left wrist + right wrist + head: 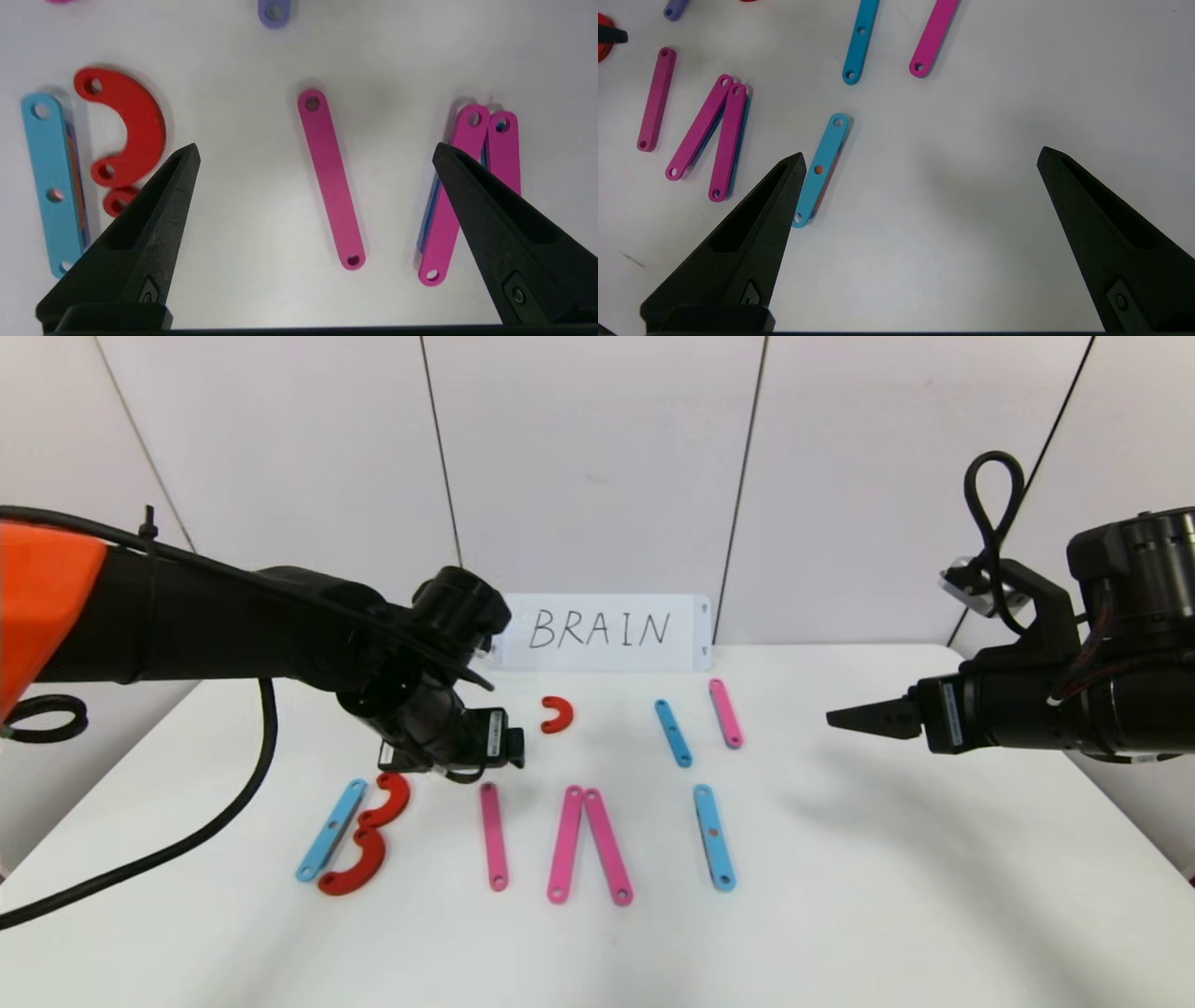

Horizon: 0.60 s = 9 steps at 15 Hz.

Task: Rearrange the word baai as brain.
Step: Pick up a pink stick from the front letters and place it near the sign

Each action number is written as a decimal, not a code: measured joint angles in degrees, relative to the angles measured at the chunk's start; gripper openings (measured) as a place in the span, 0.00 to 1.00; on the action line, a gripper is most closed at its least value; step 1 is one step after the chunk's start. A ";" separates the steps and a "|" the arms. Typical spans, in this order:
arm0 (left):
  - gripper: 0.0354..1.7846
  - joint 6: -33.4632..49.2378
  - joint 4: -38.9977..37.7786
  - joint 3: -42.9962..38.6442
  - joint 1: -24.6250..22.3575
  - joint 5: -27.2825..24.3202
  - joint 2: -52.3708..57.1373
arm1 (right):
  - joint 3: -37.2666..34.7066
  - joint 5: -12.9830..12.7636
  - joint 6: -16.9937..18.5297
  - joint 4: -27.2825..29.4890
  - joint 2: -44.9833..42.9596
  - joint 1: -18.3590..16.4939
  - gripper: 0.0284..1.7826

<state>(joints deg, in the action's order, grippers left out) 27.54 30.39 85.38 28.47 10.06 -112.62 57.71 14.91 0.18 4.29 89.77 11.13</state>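
Observation:
On the white table (pixel 887 896) the front row starts with a light-blue strip (pixel 330 830) and two red curves (pixel 389 800) shaped as a B. After it come a lone pink strip (pixel 493 835), two pink strips (pixel 588 845) meeting at their far ends, and a light-blue strip (pixel 714 837). My left gripper (pixel 455 756) hovers open above the lone pink strip (pixel 332 184), its fingers straddling it without touching. My right gripper (pixel 840 717) hangs open over bare table (pixel 924 210), to the right of the light-blue strip (pixel 821 169).
Behind the row lie a loose red curve (pixel 557 714), a blue strip (pixel 672 733) and a pink strip (pixel 725 712). A purple strip (pixel 274 11) lies beyond the lone pink one. A white card reading BRAIN (pixel 602 631) stands at the back wall.

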 joint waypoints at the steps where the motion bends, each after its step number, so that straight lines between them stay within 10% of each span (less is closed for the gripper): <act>1: 0.98 1.97 -0.10 -1.71 1.44 1.79 0.60 | -0.07 0.00 0.00 0.00 -0.02 0.00 0.97; 9: 0.98 6.39 -3.69 -8.98 5.81 6.45 0.62 | -0.49 -0.02 0.00 -0.79 -0.24 0.02 0.97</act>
<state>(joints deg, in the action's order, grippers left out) 33.93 26.70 76.40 34.28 16.51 -111.99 57.22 14.88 0.18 3.50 89.53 11.15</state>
